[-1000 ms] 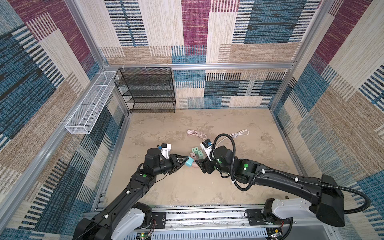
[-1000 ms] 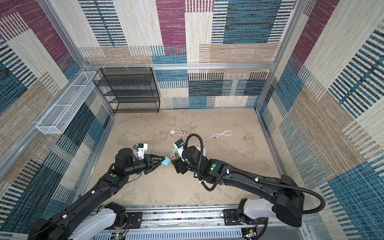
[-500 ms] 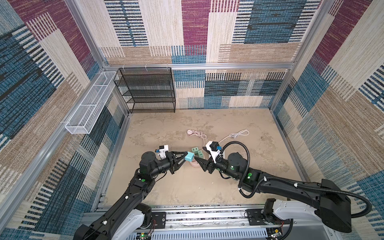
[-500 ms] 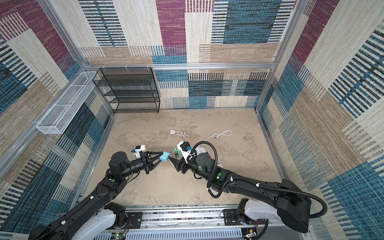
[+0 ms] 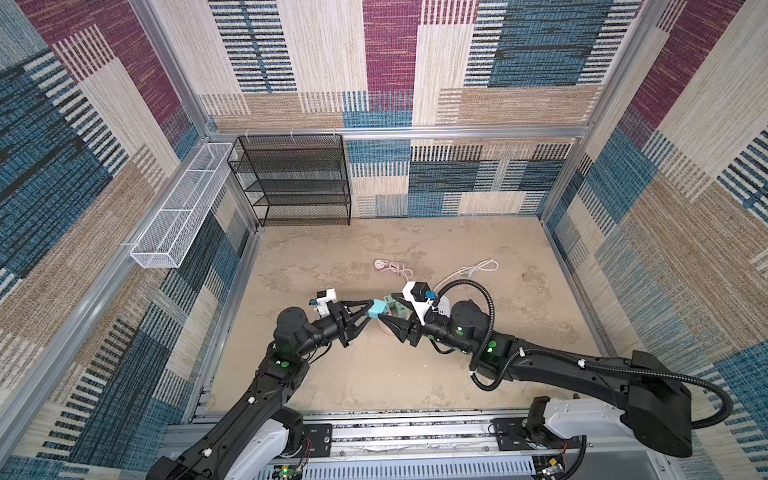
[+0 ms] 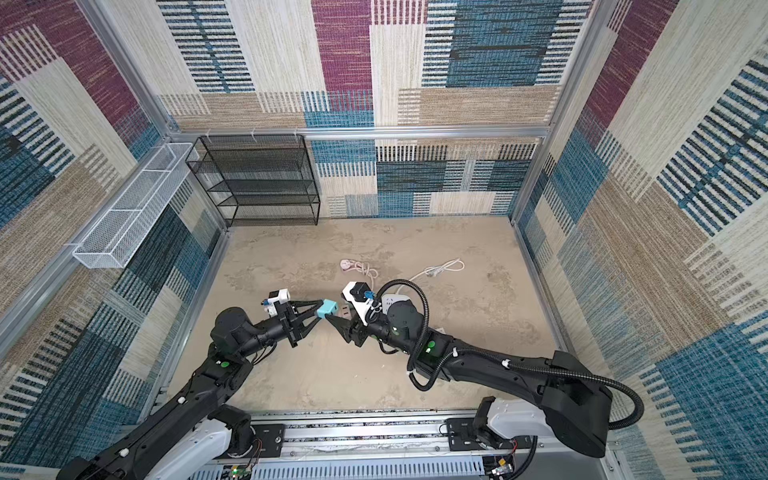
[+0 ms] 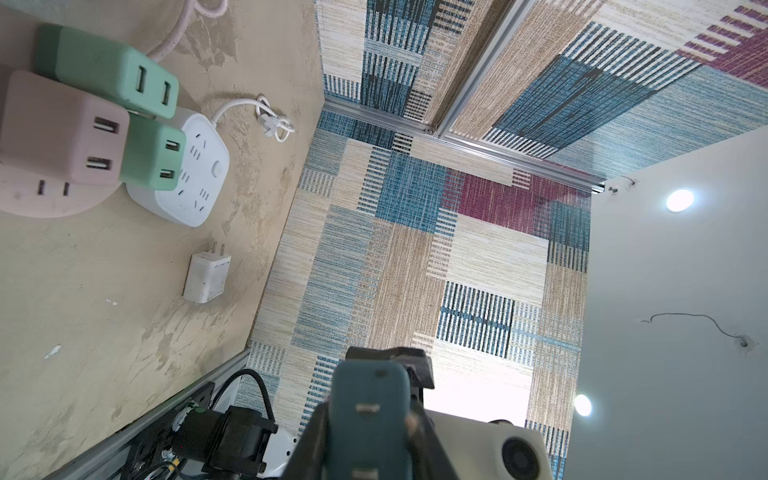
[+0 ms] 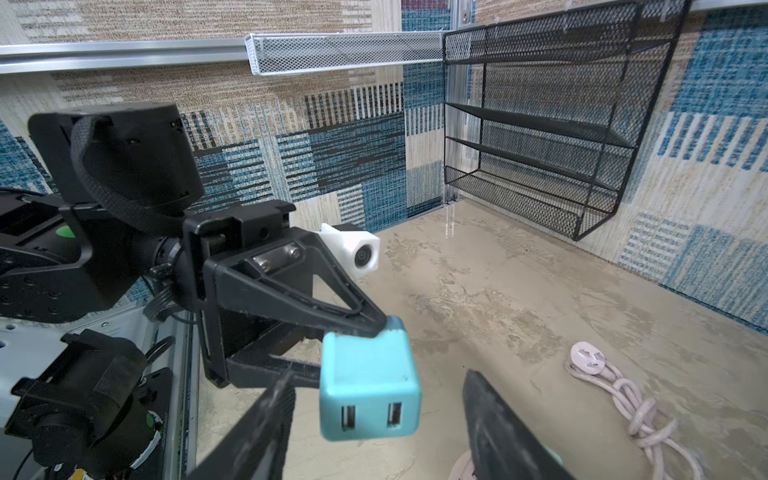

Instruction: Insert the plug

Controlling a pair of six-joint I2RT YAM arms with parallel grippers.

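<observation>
The plug (image 5: 378, 308) (image 6: 328, 308) is a turquoise cube with two USB slots, held in the air above the floor. My left gripper (image 5: 372, 309) (image 7: 370, 415) is shut on it, prongs toward the left wrist camera. My right gripper (image 5: 388, 307) (image 8: 379, 379) faces it from the opposite side, open. Its two fingers (image 8: 270, 415) flank the plug (image 8: 368, 378) with a gap on each side. A white power strip (image 7: 199, 166) and a pink round socket (image 7: 41, 199) lie on the floor just behind, carrying two green chargers (image 7: 108, 70) and a pink one (image 7: 58, 129).
A white charger (image 7: 206, 276) lies loose on the floor near the strip. A coiled pink cord (image 5: 392, 268) and a white cord (image 5: 473, 268) lie further back. A black mesh rack (image 5: 295, 178) stands at the back left, beside a white wire basket (image 5: 183, 208) on the left wall.
The left gripper has lifted the plug a little. The right gripper has swung round to face it, and its jaws have narrowed on either side of the plug.
</observation>
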